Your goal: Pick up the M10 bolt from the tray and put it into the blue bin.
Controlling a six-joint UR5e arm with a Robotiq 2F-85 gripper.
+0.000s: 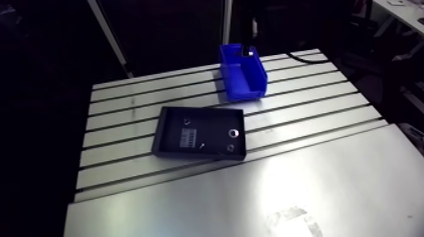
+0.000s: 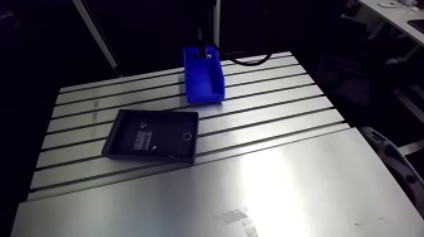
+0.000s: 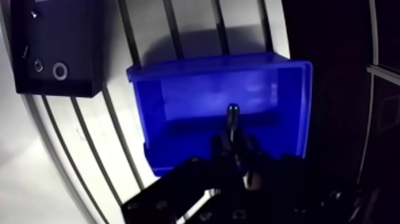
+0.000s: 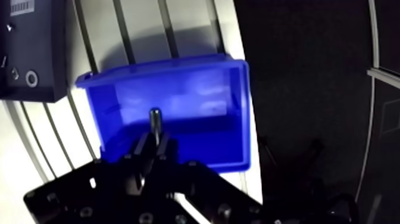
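While it hangs over the blue bin point(image 3: 284, 107), the claw point(image 3: 236, 146), nearly closed, pinches the M10 bolt point(image 3: 232, 119).

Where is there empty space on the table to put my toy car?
The wide smooth table this side of the black tray is bare. Avoid the blue bin: the gripper holds a bolt over it.
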